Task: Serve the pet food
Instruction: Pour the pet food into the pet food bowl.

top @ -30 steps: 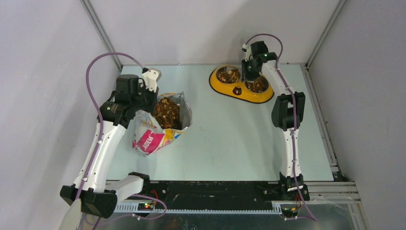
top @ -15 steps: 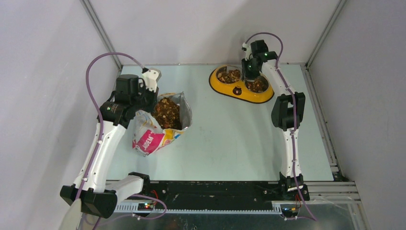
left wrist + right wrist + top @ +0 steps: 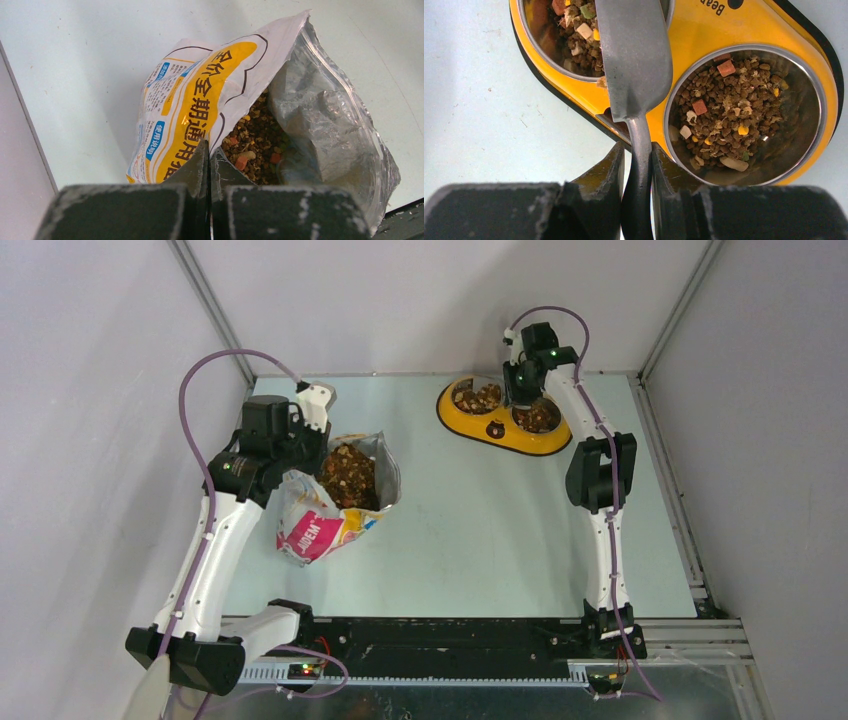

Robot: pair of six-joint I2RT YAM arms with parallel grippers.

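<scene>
The pet food is brown and tan kibble. It lies in the open bag [image 3: 320, 525] at the left [image 3: 348, 475] and partly fills both bowls of the yellow feeder [image 3: 497, 431]. My left gripper [image 3: 303, 462] is shut on the bag's rim [image 3: 200, 100] and holds the mouth open over the kibble [image 3: 255, 145]. My right gripper [image 3: 520, 392] is shut on the handle of the grey metal scoop [image 3: 634, 55]. The scoop's blade hangs over the rim of the left bowl [image 3: 576, 30], its back toward the camera. The right bowl [image 3: 729, 110] is partly full.
The feeder [image 3: 704, 30] stands at the far right-centre of the pale table [image 3: 480, 530]. Grey walls close the table in at the left, back and right. A black rail runs along the near edge [image 3: 440, 635].
My right gripper with the scoop has risen very slightly. The left arm and the bag have not moved.
</scene>
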